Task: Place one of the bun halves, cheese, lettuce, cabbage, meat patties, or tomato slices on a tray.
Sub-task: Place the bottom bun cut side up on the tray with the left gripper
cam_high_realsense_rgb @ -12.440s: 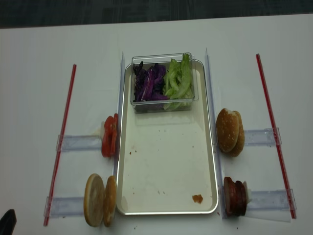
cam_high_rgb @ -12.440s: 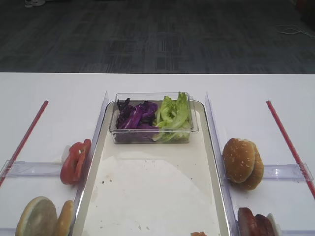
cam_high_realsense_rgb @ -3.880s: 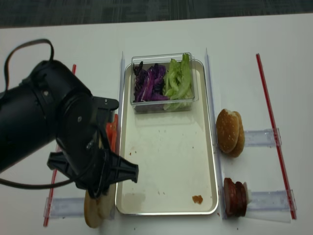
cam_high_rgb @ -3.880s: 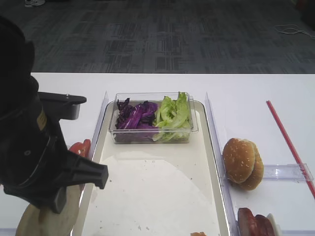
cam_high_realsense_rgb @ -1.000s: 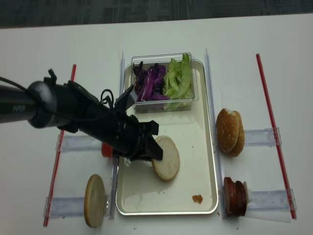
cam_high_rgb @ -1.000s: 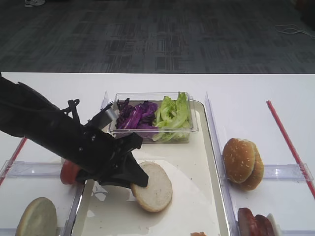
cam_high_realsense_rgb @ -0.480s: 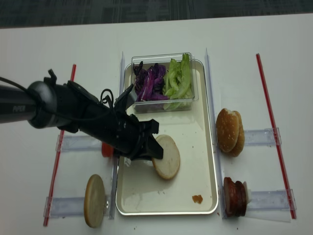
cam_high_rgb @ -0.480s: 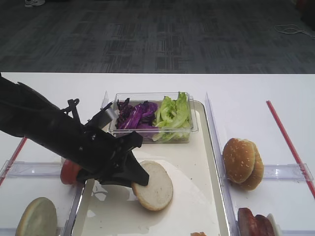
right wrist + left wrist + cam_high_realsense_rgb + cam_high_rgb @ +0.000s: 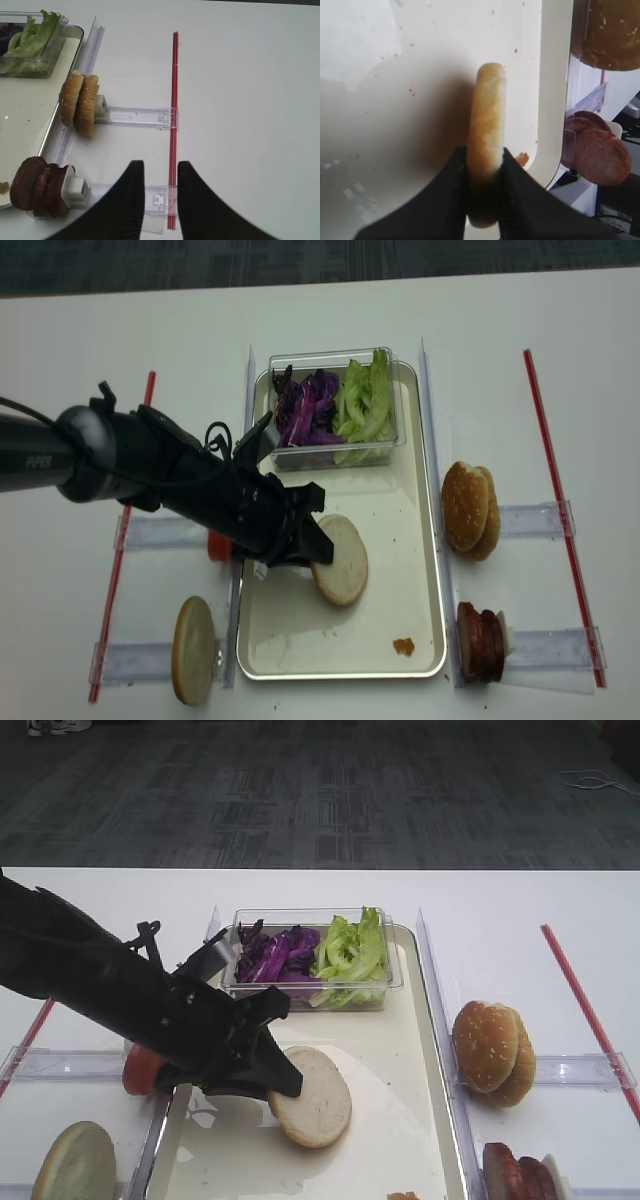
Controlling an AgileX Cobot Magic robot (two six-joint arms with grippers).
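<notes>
My left gripper [image 9: 285, 1082] [image 9: 320, 552] [image 9: 484, 152] is shut on a pale bun half [image 9: 312, 1097] [image 9: 341, 560] [image 9: 486, 110], which it holds tilted low over the middle of the cream tray [image 9: 400, 1050] [image 9: 400, 540] [image 9: 420, 75]. A second bun half [image 9: 75, 1165] [image 9: 194, 650] stands in its holder at the front left. Lettuce [image 9: 352, 952] and cabbage [image 9: 275, 955] fill a clear tub at the tray's far end. Tomato slices [image 9: 140, 1070] peek from behind the left arm. Meat patties [image 9: 40, 186] [image 9: 480, 642] stand at the front right. No cheese shows. My right gripper [image 9: 159, 167] hangs open over the table.
Domed bun tops [image 9: 492, 1050] [image 9: 79, 102] stand in a clear holder right of the tray. Red strips [image 9: 555, 490] [image 9: 125, 530] run along both outer sides of the white table. Clear dividers [image 9: 432, 440] flank the tray. An orange scrap [image 9: 403, 646] lies near the tray's front rim.
The held bun half has come from the front-left holder to the middle of the tray. Nothing else has moved.
</notes>
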